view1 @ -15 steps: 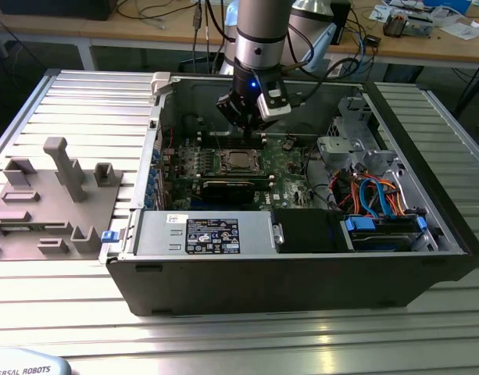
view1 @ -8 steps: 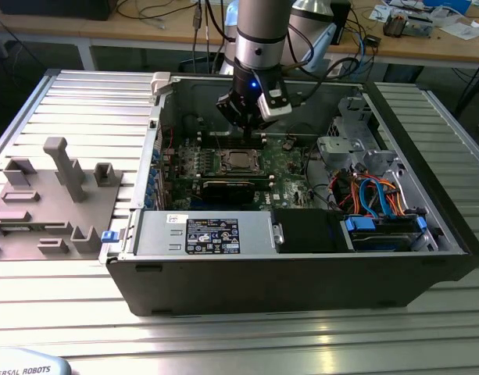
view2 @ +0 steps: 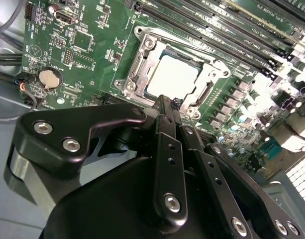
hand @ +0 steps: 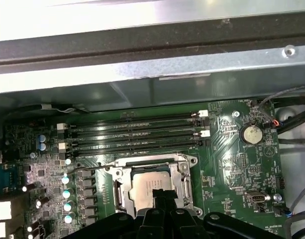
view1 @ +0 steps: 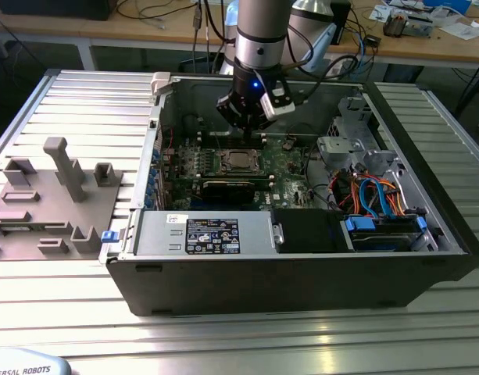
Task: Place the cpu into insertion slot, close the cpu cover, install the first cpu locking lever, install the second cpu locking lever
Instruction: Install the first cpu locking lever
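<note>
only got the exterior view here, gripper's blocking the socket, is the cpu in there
observer: yes. In the second wrist view the cpu lies flat, silver top up.
operator: cover up or down
observer: down. The cpu cover lies flat as a frame around the chip.
operator: where's the gripper exactly
observer: in the first wrist view the gripper has its fingertips together at the socket's edge nearest the arm.
</note>
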`<state>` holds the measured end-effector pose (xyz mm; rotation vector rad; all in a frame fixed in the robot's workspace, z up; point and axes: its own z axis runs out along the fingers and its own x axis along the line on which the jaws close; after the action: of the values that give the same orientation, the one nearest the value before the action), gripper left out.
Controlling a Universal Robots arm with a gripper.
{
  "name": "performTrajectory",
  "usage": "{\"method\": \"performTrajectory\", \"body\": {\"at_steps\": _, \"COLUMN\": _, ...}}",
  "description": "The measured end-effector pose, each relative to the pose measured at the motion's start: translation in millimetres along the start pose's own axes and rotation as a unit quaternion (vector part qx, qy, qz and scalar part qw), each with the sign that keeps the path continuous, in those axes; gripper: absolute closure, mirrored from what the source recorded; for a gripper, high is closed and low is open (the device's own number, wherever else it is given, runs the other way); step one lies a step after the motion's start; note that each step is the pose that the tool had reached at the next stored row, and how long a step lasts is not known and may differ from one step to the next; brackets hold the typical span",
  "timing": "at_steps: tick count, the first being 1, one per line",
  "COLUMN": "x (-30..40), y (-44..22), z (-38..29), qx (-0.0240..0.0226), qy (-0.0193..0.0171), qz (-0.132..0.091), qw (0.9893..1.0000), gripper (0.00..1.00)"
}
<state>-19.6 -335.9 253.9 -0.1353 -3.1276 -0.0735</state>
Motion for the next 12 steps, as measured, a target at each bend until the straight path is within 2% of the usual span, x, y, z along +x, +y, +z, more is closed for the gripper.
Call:
{"method": "performTrajectory", "body": {"at_steps": 2, "x": -0.1, "y": -0.1, "z": -0.1, "qx": 0.0020, "qy": 0.0000, "qz": -0.003, "qw": 1.0000, "gripper": 0.89}}
{"method": "performTrajectory", "body": {"at_steps": 12, "x": 0.6, "y": -0.1, "z": -0.1, "qx": 0.0020, "qy": 0.0001, "qz": -0.006, "qw": 1.0000, "gripper": 0.89}}
